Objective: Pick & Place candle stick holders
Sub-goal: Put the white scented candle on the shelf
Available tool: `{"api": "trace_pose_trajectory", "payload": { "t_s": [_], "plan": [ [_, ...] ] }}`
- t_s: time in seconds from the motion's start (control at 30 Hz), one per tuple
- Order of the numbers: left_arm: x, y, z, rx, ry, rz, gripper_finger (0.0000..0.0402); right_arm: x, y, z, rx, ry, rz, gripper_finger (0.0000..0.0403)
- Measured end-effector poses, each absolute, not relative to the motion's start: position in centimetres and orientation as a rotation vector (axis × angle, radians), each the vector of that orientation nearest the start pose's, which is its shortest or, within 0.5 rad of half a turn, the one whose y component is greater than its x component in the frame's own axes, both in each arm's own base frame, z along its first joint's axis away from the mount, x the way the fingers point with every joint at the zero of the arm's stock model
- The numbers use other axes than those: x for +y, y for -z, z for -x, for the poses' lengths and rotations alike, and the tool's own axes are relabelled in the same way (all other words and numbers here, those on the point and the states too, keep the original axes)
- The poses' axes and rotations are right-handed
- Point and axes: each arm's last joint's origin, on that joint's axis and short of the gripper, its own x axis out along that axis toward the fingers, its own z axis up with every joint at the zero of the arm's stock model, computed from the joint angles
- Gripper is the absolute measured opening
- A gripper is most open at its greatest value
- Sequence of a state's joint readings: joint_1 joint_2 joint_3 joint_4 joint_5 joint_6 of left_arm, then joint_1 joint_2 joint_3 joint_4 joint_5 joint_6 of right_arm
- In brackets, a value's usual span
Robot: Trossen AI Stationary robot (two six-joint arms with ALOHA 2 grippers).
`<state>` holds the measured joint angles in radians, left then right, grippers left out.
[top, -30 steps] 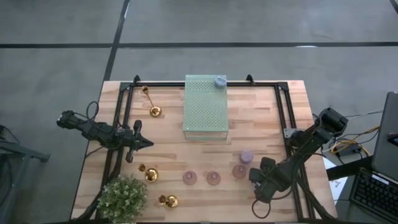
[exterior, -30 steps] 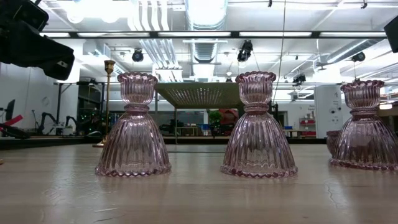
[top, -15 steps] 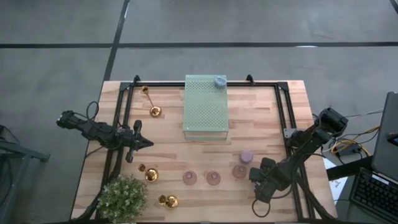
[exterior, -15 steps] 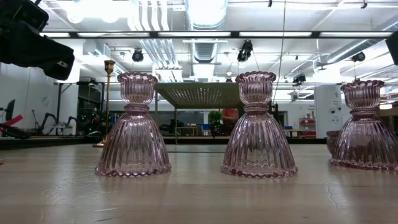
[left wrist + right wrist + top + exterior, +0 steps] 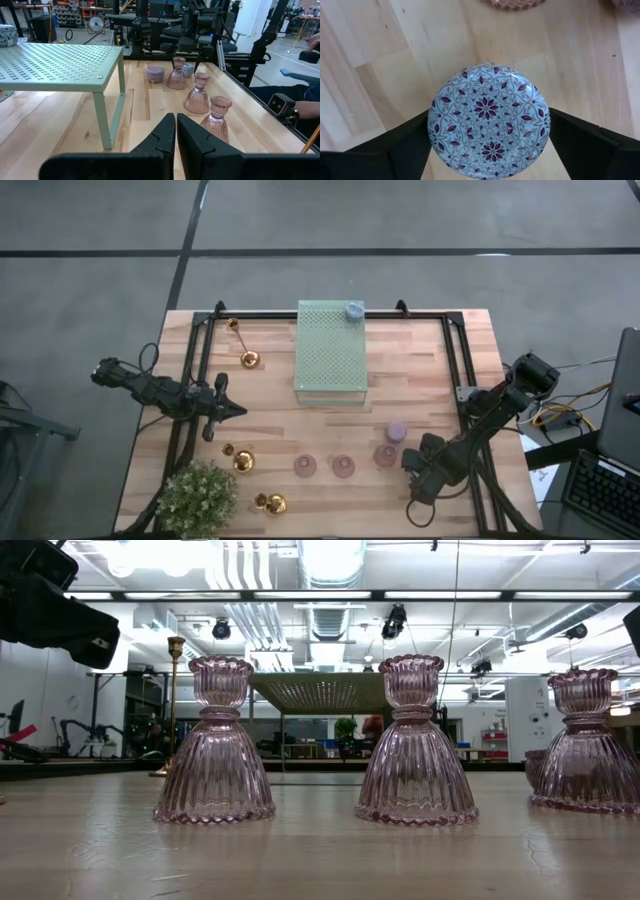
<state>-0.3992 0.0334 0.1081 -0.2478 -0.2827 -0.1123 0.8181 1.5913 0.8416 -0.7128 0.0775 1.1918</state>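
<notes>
My right gripper [image 5: 418, 470] is near the table's front right, open around a squat round blue-grey holder with a purple flower pattern [image 5: 489, 120]. Three pinkish glass holders [image 5: 343, 467] stand in a row on their wide bases just left of it. One lavender holder [image 5: 397, 431] stands behind them, and a patterned blue-grey one [image 5: 354, 311] sits on the green block [image 5: 331, 352]. Three gold holders [image 5: 243, 461] stand or lie at the left. My left gripper [image 5: 228, 410] is shut and empty at the table's left, clear of them. My right gripper has the patterned holder between its two fingers [image 5: 405, 145], on opposite sides of its round wall [image 5: 434, 131]. The fingers come from above, pointing down. The holder's patterned round face is turned up to the wrist camera. It rests on the table.
A bushy potted plant [image 5: 197, 495] stands at the front left corner. The pale green perforated block stands on legs at the middle back. A black frame [image 5: 455, 360] runs along the table's sides and back. Bare wood lies between the block and the row of glass holders.
</notes>
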Motion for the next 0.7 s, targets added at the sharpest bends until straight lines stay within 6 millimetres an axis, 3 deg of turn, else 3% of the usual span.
{"api": "trace_pose_trajectory", "payload": {
  "t_s": [0.33,0.7],
  "plan": [
    [-2.76,-17.39,-8.62,0.170,0.107,0.054,0.0021,18.67,-14.87,-17.80,1.415,0.236,-0.341,0.0286],
    [-2.76,-17.39,-8.62,0.170,0.107,0.054,0.0021,18.69,-14.87,-17.79,1.419,0.242,-0.353,0.0299]
  ]
}}
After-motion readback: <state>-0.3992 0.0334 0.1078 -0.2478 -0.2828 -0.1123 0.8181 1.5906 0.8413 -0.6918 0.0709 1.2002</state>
